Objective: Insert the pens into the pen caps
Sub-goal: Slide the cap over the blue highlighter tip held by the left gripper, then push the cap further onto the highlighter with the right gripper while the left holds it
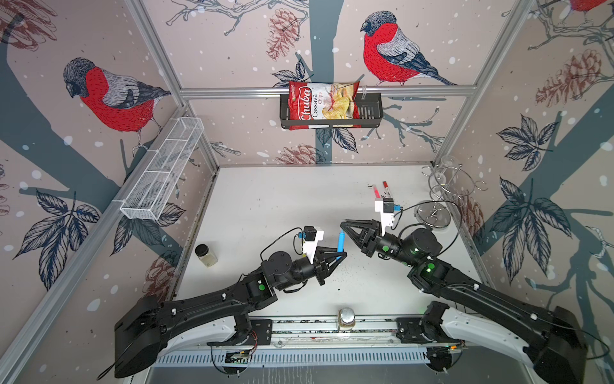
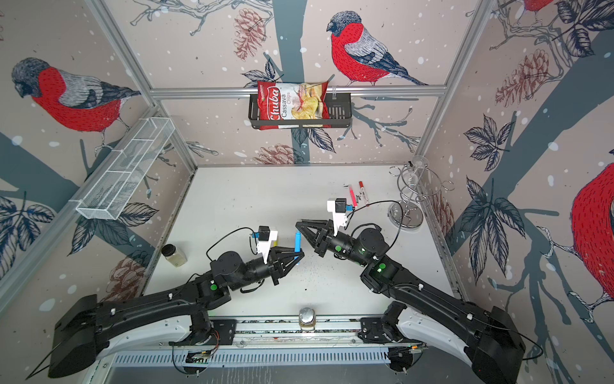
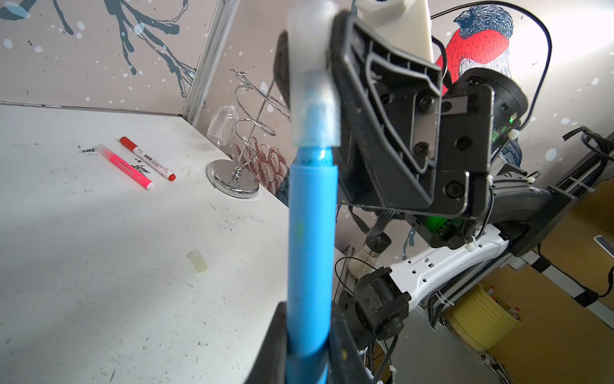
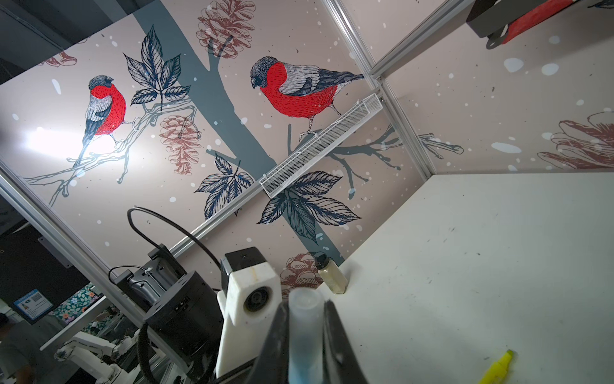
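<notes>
We see black wall basket (image 1: 373, 111) holding Chuba chips bag (image 1: 319, 104); jar (image 1: 206, 256) holds pale fill. Our left gripper (image 1: 342, 255) clamps blue pen (image 1: 341, 242); right gripper (image 1: 342, 226) pinches translucent cap (image 3: 314, 109) over its tip. At back right, pink pen (image 1: 376, 192), white pen (image 1: 388, 191) lie side by side. Frame edge cuts off yellow pen (image 4: 496, 369).

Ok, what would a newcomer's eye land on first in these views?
Mid-table, the left gripper holds a slim blue plastic marker while the right gripper holds a translucent whitish cap over its tip. Next come the big red-breasted bird prints on the walls and the red chips bag in the black basket on the back wall.
</notes>
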Tool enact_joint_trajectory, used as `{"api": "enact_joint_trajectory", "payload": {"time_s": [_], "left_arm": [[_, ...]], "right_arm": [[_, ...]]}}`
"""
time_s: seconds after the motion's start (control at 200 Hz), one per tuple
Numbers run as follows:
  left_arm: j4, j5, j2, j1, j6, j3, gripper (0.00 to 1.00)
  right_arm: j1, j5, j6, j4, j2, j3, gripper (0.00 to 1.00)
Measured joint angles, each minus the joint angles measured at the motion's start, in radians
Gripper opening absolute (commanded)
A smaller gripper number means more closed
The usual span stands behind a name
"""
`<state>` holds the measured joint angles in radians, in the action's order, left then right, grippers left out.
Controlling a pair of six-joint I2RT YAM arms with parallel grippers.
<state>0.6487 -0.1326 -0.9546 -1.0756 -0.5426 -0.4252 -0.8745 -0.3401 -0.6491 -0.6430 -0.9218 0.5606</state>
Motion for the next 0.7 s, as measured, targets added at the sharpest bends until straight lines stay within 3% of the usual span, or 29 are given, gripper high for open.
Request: {"api": "enact_joint_trajectory", "payload": {"time_s": [0.7], "left_arm": [[-0.031, 0.022, 0.027, -0.001, -0.008, -0.002, 0.0]], "right_arm": [[-0.026, 0.04, 0.027, -0.027, -0.007, -0.016, 0.07]]}}
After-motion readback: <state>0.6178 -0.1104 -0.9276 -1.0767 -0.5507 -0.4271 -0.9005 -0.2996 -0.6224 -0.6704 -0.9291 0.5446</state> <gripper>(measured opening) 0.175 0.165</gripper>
